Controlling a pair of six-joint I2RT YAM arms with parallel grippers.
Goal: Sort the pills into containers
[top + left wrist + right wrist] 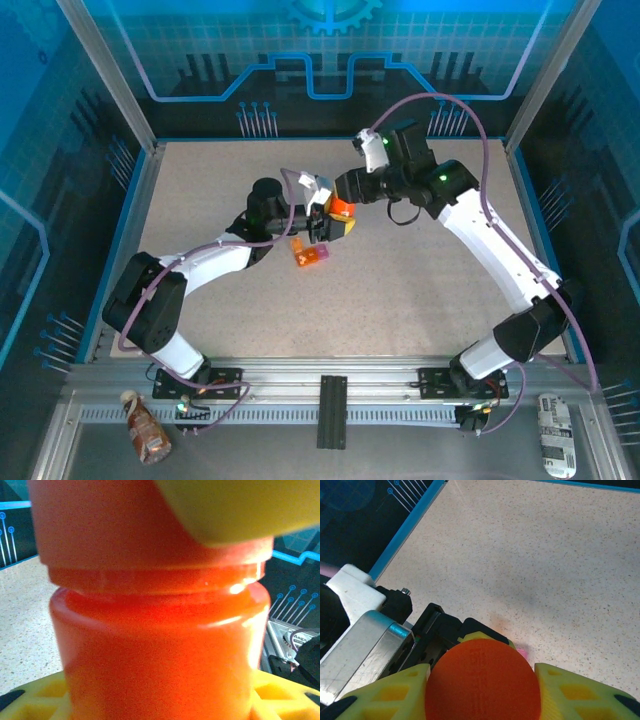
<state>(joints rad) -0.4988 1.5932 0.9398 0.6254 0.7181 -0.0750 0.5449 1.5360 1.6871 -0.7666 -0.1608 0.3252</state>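
Observation:
An upright orange bottle (342,208) hangs above the middle of the table, its body gripped by my left gripper (330,224). In the left wrist view the bottle's body (160,645) sits between my yellow fingers (287,695). My right gripper (347,203) comes from the right and is opening around the bottle's orange cap (482,680), a yellow finger (395,692) on each side. The containers (310,254), a flat orange box with a pink end (521,652), lie on the table just below the bottle. The pills are hidden.
The speckled table (420,280) is bounded by blue walls with metal posts. A brown wrapper (148,430) and a white packet (555,436) lie outside it by the near rail. The right arm's purple cable (470,130) loops over the back.

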